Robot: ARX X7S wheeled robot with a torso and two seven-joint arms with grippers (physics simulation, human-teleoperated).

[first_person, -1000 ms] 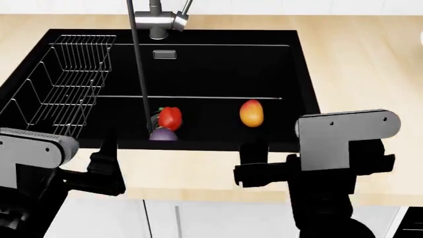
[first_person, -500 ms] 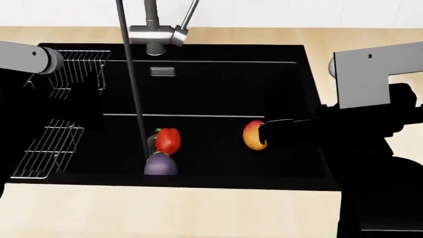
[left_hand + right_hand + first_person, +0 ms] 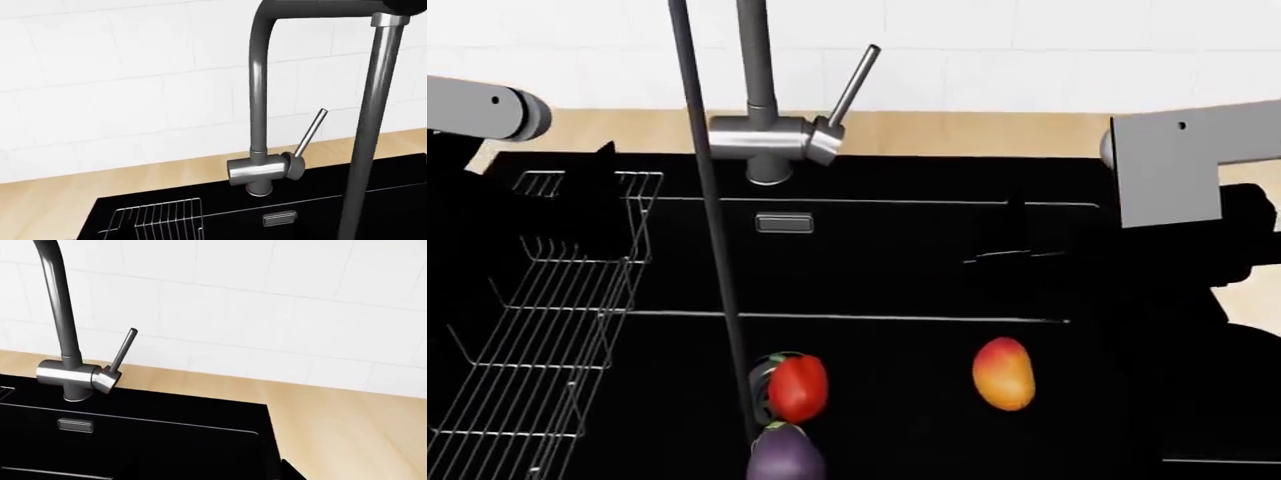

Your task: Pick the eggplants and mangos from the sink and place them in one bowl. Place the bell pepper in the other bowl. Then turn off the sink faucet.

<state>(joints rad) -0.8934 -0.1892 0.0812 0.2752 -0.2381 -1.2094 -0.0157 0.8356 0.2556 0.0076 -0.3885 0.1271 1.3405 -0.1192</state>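
In the head view the black sink (image 3: 934,270) holds a red bell pepper (image 3: 797,387), with a dark purple eggplant (image 3: 783,455) just in front of it and touching it. A red-to-yellow mango (image 3: 1004,373) lies apart to their right. The steel sink faucet (image 3: 767,135) stands at the back rim with its lever (image 3: 854,85) slanted up. A thin grey column (image 3: 714,260) drops from the spout to the pepper. My left gripper (image 3: 594,200) hovers over the wire rack. My right gripper (image 3: 1014,240) hangs above the basin, behind the mango. Both are dark against the sink. The bowls are out of view.
A wire rack (image 3: 561,320) fills the sink's left side. A steel overflow slot (image 3: 783,222) sits in the back wall below the faucet. Light wood counter (image 3: 333,405) surrounds the basin, with a white tiled wall (image 3: 120,75) behind it.
Both arms have risen from the counter's front edge to over the sink. The head view has shifted, so the faucet and fruits now sit lower in the frame.
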